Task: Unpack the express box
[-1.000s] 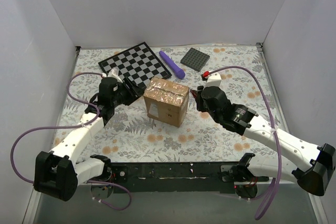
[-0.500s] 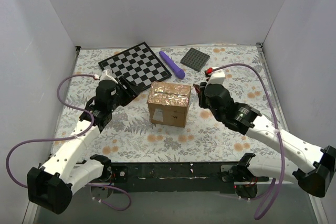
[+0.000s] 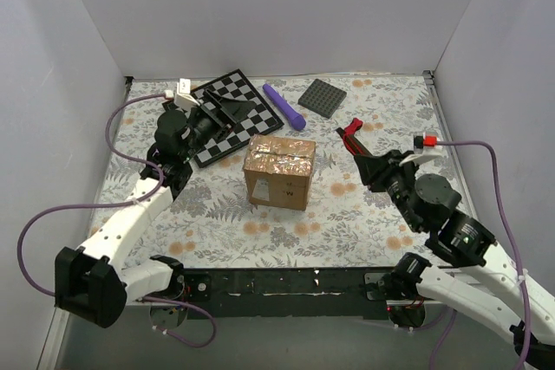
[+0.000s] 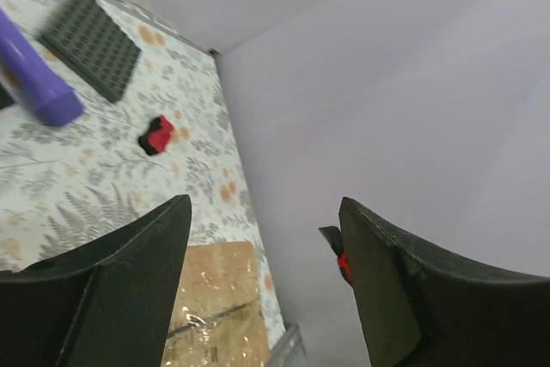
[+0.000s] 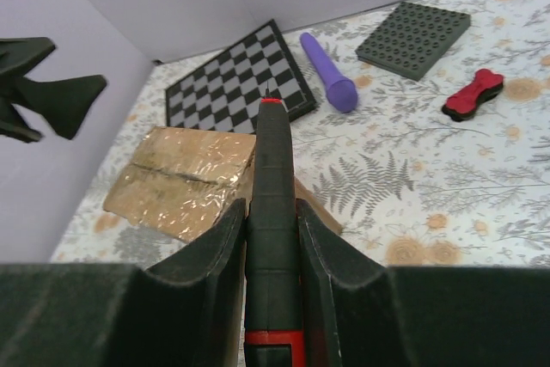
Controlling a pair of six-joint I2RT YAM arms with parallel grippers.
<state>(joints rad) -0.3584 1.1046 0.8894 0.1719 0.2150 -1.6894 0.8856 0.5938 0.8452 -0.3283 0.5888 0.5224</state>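
The express box (image 3: 279, 171) is a small brown carton with glossy tape over its shut top flaps, standing mid-table; it also shows as the box (image 5: 185, 182) and the box (image 4: 215, 307) in the wrist views. My left gripper (image 3: 241, 110) hangs raised above the chessboard, behind and left of the box. Its jaws (image 4: 265, 208) stand wide open with nothing between them. To the right of the box and clear of it, my right gripper (image 3: 366, 160) is shut on a slim black tool with a red band (image 5: 272, 212), which points toward the box top.
A black-and-white chessboard (image 3: 221, 114) lies at the back left. A purple cylinder (image 3: 284, 106) and a dark grey studded plate (image 3: 323, 97) lie behind the box. A small red bone-shaped piece (image 5: 473, 94) lies on the floral mat. White walls close the sides and back.
My left gripper has lifted and swung back over the chessboard while opening wider. The right arm has drawn back to the right, away from the box, still holding the tool. The box turned slightly.
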